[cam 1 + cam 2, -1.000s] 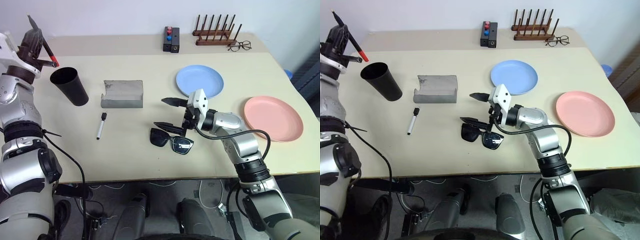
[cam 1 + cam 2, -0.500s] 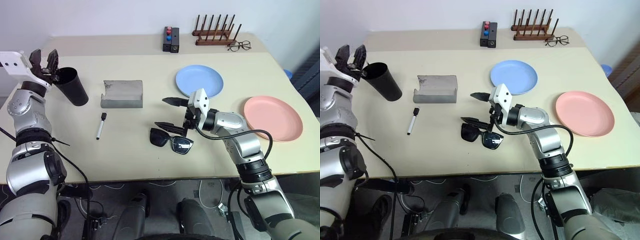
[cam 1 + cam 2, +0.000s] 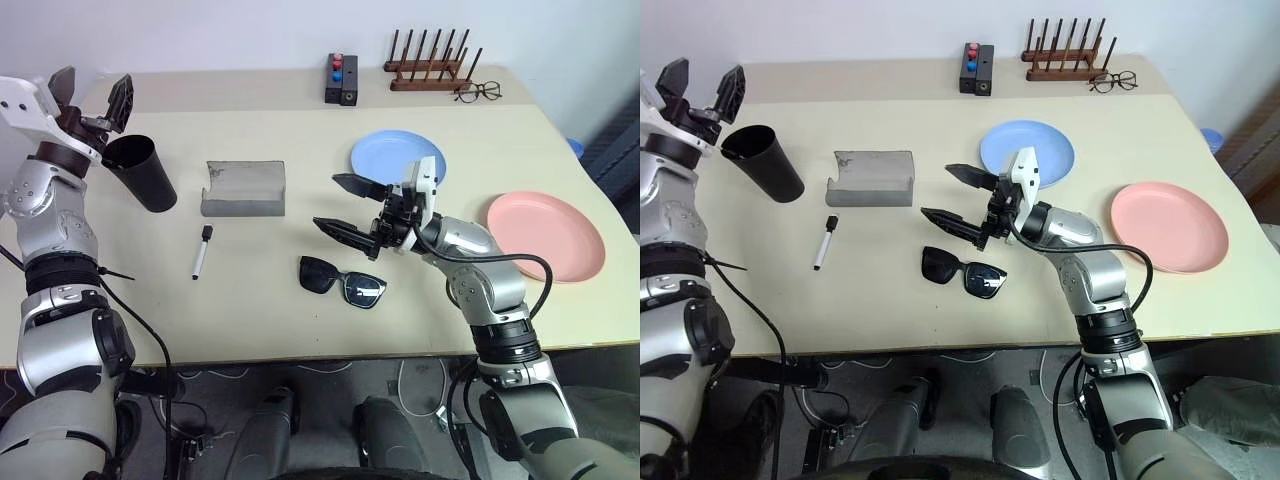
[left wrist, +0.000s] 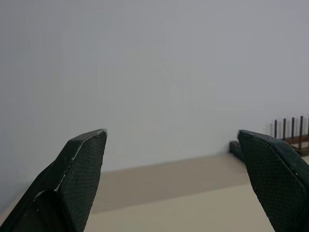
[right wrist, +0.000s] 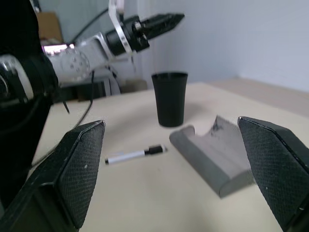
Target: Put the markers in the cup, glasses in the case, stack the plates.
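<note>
Black left claw [image 3: 92,92] is hanging wide open and empty just above the cup [image 3: 140,170], seemingly for a marker drop, while the right claw [image 3: 351,206], equally spread and empty, is hovering over the glasses [image 3: 343,281] below it, likely lining up a grasp.

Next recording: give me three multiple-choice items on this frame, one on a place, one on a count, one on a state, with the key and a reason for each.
1. Where is the marker on the table?
A. between the plates
B. in front of the grey case, nearer the robot
C. on the pink plate

2. How many plates lie on the table?
A. one
B. two
C. three

3. How do the sunglasses lie?
A. free on the table, below the open right gripper
B. inside the case
C. clamped in the left gripper

Key: 1 B, it lies on the near side of the case. 2 B, one blue plate and one pink plate, lying apart. 3 A, the right gripper's fingers are spread above them, touching nothing.
</note>
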{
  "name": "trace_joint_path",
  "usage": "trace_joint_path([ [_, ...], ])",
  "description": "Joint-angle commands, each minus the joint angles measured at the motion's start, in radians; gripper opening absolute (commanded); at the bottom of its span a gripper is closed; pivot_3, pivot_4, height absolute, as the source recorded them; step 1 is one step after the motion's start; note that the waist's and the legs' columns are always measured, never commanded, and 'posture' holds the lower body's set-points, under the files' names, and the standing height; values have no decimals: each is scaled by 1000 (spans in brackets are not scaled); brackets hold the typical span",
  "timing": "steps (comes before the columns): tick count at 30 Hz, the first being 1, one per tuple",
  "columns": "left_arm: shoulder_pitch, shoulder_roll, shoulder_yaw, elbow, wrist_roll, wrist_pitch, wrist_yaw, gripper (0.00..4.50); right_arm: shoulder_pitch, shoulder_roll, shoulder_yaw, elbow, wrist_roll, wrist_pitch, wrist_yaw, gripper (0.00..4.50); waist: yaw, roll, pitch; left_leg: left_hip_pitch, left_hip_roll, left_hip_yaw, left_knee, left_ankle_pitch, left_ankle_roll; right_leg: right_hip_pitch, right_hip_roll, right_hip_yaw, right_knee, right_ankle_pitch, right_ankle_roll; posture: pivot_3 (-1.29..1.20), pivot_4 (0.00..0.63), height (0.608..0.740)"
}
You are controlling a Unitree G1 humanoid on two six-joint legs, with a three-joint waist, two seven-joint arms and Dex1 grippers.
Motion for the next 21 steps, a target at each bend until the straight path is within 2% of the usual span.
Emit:
trace_joint_path([
  [1, 52, 19, -51, -216, -23, 166, -26, 4473, -2, -6, -19, -41, 0, -34, 0, 4500, 0, 0, 0, 0, 0, 0, 0, 0, 0, 0, 0, 0, 0, 0, 0, 0, 150, 740],
  [3, 94, 30, -81, -309, -25, 267, -32, 4473, 2, -18, -13, -31, -17, -48, 8, 4500, 1, 0, 0, 0, 0, 0, 0, 0, 0, 0, 0, 0, 0, 0, 0, 0, 150, 740],
  [5, 148, 40, -115, -461, -56, 474, -2, 4473, 0, -41, -16, -16, -37, -63, 14, 4500, 1, 0, 0, 0, 0, 0, 0, 0, 0, 0, 0, 1, 0, 0, 0, 0, 150, 740],
  [10, 206, 47, -142, -697, -78, 885, 152, 4473, -20, -83, -39, -2, -23, -52, 36, 4500, 1, 0, 0, 0, 1, 0, 0, 0, 0, 0, 1, 1, 1, 0, 0, 0, 150, 740],
  [13, 202, 8, -123, -758, -119, 1090, 240, 4473, -27, -98, -42, 27, -35, -68, 48, 4500, 1, 0, 0, 0, 1, 0, 0, 0, 0, 0, 1, 1, 1, 0, 0, 0, 150, 740],
  [17, 209, -28, -115, -796, -106, 1317, 360, 4473, -33, -94, -36, 43, -39, -79, 48, 4500, 1, 0, 0, 0, 1, 0, 0, 0, 0, 0, 1, 1, 1, 0, 0, 0, 150, 740],
  [21, 165, -47, -74, -764, -113, 1538, 413, 4473, -20, -88, -22, 45, -53, -92, 49, 4500, 1, 0, 0, 0, 1, 0, 0, 0, 0, 0, 1, 2, 1, 0, 0, 0, 150, 740],
])
